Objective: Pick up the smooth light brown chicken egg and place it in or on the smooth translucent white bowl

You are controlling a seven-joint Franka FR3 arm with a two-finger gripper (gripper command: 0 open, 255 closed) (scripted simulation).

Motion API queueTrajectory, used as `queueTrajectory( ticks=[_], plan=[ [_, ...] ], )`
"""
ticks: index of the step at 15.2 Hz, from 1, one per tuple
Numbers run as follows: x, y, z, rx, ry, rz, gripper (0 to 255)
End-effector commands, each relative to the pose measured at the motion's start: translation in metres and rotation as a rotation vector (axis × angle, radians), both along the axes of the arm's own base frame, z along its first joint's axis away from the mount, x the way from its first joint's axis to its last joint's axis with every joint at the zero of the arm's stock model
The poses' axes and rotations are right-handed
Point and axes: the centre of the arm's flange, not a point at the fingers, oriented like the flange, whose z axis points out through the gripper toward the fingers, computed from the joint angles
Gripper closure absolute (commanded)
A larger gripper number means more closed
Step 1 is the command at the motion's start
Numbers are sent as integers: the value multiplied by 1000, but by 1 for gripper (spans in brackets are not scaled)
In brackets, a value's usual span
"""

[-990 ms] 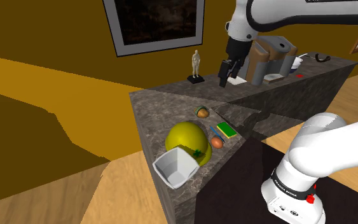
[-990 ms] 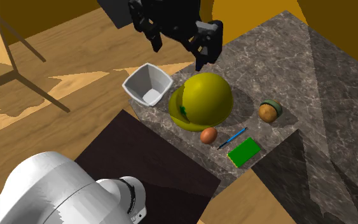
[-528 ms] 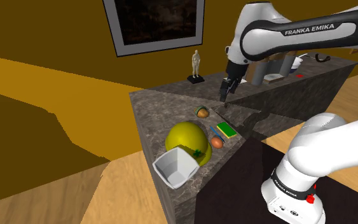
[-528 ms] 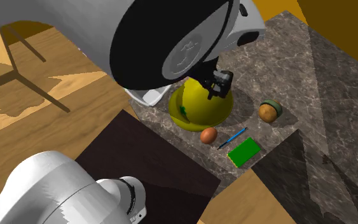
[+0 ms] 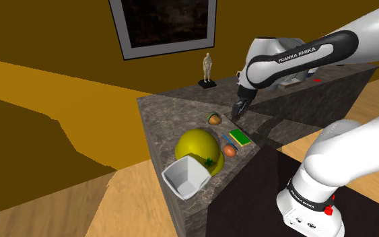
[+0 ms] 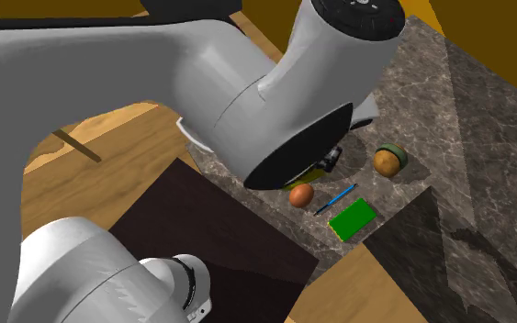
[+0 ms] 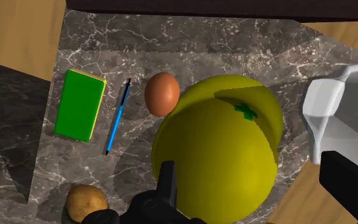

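**Open pincer [image 7: 257, 175] poised over table [image 7: 234, 44]**

Black fingers [image 7: 349, 181] apart and empty, the pincer hovers above a yellow hard hat [image 7: 215, 153]. The brown egg [image 7: 162, 93] lies on the table between the hat and a blue pen [image 7: 117, 118]; the white bowl [image 7: 343, 121] sits at the hat's other side

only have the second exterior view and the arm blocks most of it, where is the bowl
observer: In the shoulder view, the white square-sided bowl stands at the near corner of the dark marbled counter, right beside the yellow domed helmet.
operator: ok and is the tool open
observer: Yes. In the wrist view the fingers of the black two-finger tool stand wide apart and clasp nothing.
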Motion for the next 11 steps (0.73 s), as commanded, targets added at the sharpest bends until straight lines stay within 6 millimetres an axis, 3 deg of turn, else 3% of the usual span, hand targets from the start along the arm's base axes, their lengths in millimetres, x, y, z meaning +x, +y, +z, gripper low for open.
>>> queueTrajectory(
  ticks=[1, 11],
  plan=[
    [2, -10, -25, 10, 1, 3, 0],
    [17, -52, -153, 67, 17, 15, 0]
  ],
)
